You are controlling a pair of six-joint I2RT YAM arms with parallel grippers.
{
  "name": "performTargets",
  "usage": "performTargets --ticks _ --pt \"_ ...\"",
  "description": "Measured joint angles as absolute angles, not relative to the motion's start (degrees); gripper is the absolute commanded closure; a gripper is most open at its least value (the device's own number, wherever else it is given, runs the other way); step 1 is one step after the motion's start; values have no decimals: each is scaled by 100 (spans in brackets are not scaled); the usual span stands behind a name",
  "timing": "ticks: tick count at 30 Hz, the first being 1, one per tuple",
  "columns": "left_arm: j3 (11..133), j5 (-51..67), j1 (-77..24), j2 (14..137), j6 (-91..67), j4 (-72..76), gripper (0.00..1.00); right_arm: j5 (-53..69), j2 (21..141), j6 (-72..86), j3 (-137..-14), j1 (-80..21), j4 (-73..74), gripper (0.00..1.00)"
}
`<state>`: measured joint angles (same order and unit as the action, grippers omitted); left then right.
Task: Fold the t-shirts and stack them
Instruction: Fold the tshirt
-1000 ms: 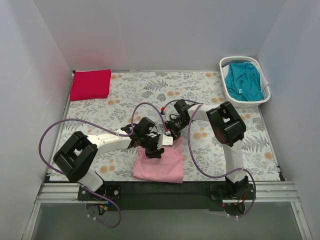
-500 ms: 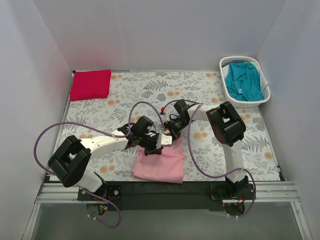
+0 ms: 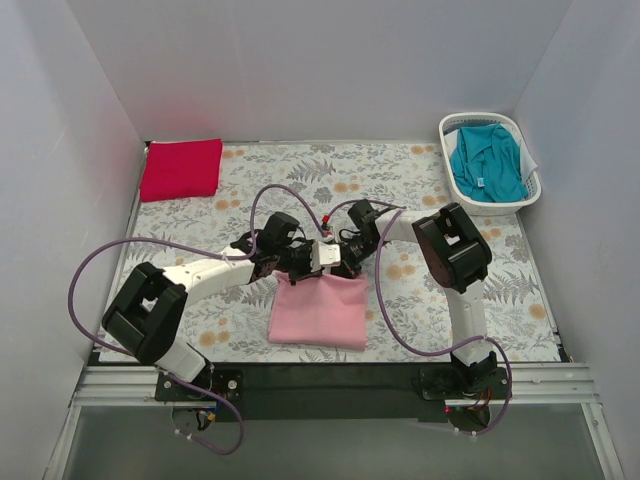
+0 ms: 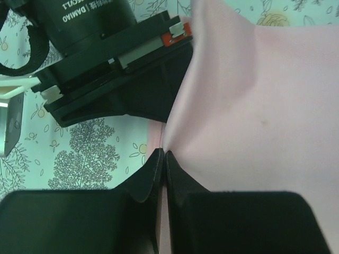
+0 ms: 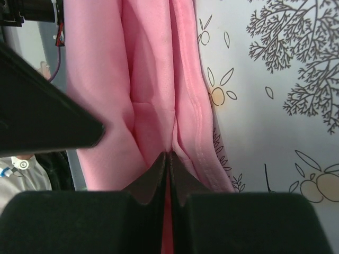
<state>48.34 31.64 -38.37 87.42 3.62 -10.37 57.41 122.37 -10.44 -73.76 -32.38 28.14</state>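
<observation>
Pink t-shirt [image 3: 320, 312]: its far edge is pinched by both grippers; the rest lies flat on the cloth near the front edge, between the two arms.
Left gripper [image 4: 163, 154]: fingertips are pressed together on the shirt's edge, and the fabric fans out from the tips.
Right gripper [image 5: 168, 154]: fingers are clamped narrow on a fold of the pink fabric, just beside the left gripper.
Floral cloth [image 3: 420, 180]: covers the table under the shirt.
Red t-shirt [image 3: 181, 168]: folded, at the far left corner.
Teal t-shirt [image 3: 487, 160]: heaped in the white laundry basket [image 3: 447, 125], far right.
</observation>
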Motion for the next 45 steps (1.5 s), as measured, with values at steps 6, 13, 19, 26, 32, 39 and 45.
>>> performTargets --ticks 6,13,19,26,32,39,45 --pt "4740 3146 -3771 8871 495 -801 100 5671 12237 -1055 -7456 -3238 2888 86" --pt "4359 3170 -3813 8862 574 -657 100 5188 12228 -1227 -8075 -3264 3151 83" --pt "4130 3192 -3997 8729 617 -615 100 5002 12123 -1378 -8359 -3267 3205 86" --pt "4082 3201 -4141 8530 613 -628 100 5113 12311 -1509 -8344 -3391 3295 91" --pt "4051 3186 -4143 8329 620 -642 100 5522 12578 -1529 -8189 -3533 3345 93" --pt "4049 3028 -4134 8221 659 -554 100 5872 12685 -1540 -8075 -3522 3350 95" --pt "4136 2965 -3970 8324 705 -421 100 5911 12696 -1551 -8068 -3522 3352 98"
